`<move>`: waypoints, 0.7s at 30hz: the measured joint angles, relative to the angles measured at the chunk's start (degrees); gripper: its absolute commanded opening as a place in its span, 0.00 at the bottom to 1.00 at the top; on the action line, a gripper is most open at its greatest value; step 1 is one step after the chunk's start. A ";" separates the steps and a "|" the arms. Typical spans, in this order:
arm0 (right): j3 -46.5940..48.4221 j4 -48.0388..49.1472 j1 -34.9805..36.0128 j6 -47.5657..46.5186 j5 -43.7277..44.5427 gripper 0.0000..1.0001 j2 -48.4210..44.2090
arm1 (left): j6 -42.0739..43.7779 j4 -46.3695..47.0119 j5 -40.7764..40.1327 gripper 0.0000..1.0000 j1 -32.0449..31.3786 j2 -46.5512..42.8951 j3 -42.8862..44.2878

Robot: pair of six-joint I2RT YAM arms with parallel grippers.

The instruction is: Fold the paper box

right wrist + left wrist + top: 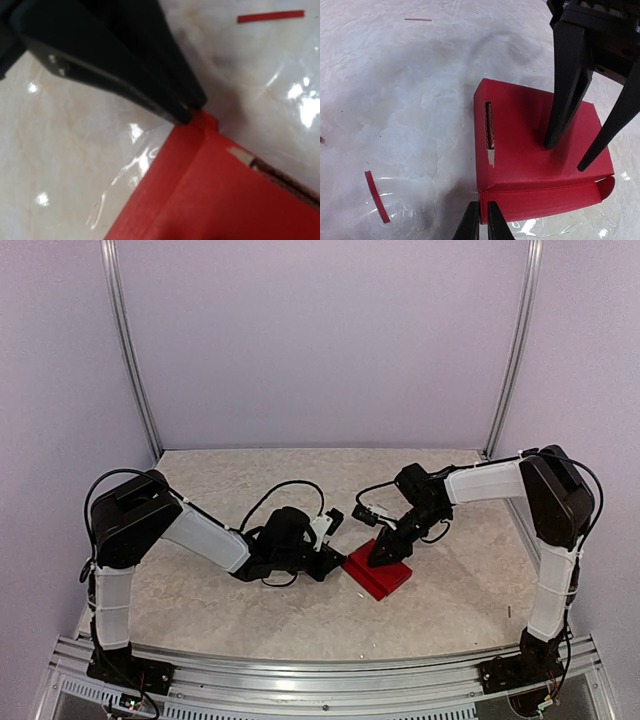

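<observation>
The paper box [385, 580] is a bright red, nearly flat box lying on the table between the arms. In the left wrist view the paper box [520, 125] has a slot [489, 125] in its top and a front flap [545, 200] folded outward. My left gripper [482, 226] pinches the flap's left corner edge between its almost closed fingers. My right gripper [566, 155] stands open, both tips resting on the box top with nothing between them. In the right wrist view the box [225, 200] and the left gripper's fingers [185, 107] show; the right fingers are out of frame.
A thin red card strip [376, 196] lies on the marble table left of the box, and the same kind of strip [270, 16] shows in the right wrist view. A black cable [290, 490] loops behind the left arm. Metal posts [135, 370] frame the back corners.
</observation>
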 measured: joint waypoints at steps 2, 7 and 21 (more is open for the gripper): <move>0.00 0.00 0.00 0.00 -0.02 0.26 0.00 | -0.17 0.26 0.00 0.03 0.00 -0.24 -0.37; 0.02 0.00 0.00 0.11 -0.07 0.26 0.02 | -0.37 0.42 0.00 0.02 0.00 -0.24 -0.48; 0.02 0.02 0.00 0.28 -0.07 0.26 0.04 | -0.94 0.00 -0.02 0.00 0.02 -0.22 -0.02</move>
